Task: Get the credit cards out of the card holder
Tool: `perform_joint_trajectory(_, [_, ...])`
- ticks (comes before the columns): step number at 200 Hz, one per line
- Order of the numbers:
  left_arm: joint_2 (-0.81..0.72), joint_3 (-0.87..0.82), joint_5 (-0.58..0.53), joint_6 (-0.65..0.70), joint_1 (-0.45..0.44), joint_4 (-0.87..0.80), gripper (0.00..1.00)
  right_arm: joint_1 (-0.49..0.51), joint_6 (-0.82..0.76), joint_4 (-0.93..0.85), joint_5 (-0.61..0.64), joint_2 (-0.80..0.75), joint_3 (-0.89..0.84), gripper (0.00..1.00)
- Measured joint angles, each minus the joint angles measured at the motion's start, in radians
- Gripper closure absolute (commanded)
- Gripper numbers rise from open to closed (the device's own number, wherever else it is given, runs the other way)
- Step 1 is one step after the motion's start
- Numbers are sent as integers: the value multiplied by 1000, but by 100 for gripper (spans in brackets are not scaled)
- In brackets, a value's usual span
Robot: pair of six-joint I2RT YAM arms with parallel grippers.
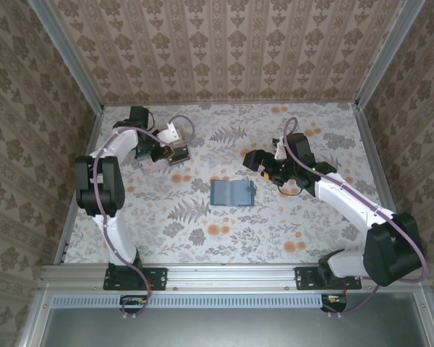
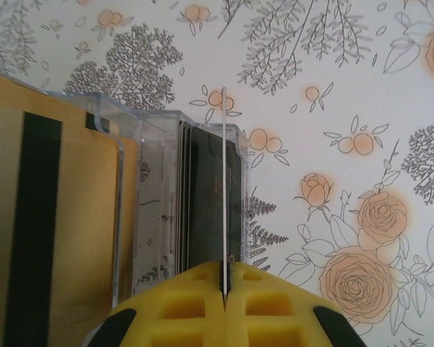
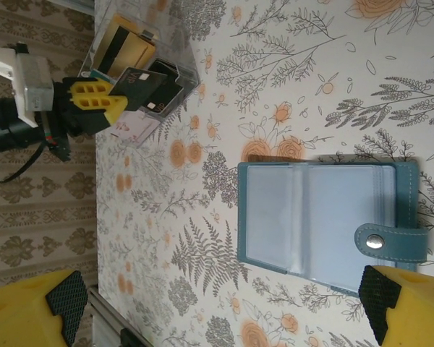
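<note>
Left claw (image 2: 224, 282) is clenched tight on a dark card (image 2: 223, 181), held edge-on and upright over the clear box (image 2: 126, 217) at the far left of the surface (image 2: 347, 87). This looks like the filing step: one card is out and needs dropping in. To do it well, keep that card vertical, line its lower edge up with the compartment where the filed cards (image 2: 206, 202) stand, and let go only once the edge sits between the walls. Any tilt and it catches on a divider. The tan-orange card (image 2: 87, 238) with its dark stripe sits in the next compartment, leftward in the wrist view, so steer clear of that one.

Over in the middle, the card holder (image 3: 318, 217) lies open and flat, its snap strap (image 3: 390, 242) hanging off one side. Whether its pale sleeves hold more cards, I cannot tell. Right claw (image 3: 223, 303) hovers near it, spread wide and grasping nothing, well apart from the box.
</note>
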Motion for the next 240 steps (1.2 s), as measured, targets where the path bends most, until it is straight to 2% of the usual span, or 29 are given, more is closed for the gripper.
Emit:
perform_joint_trajectory(96, [54, 46, -31, 27, -6, -25, 97, 0, 26, 36, -23, 0, -13, 0])
perform_joint_trajectory(164, [64, 86, -42, 35, -5, -61, 74, 0, 26, 46, -35, 0, -15, 0])
perform_joint_trajectory(217, [48, 108, -29, 29, -5, -61, 71, 0, 26, 61, -35, 0, -16, 0])
perform_joint_trajectory(240, [0, 99, -19, -25, -5, -22, 70, 0, 24, 51, -33, 0, -16, 1])
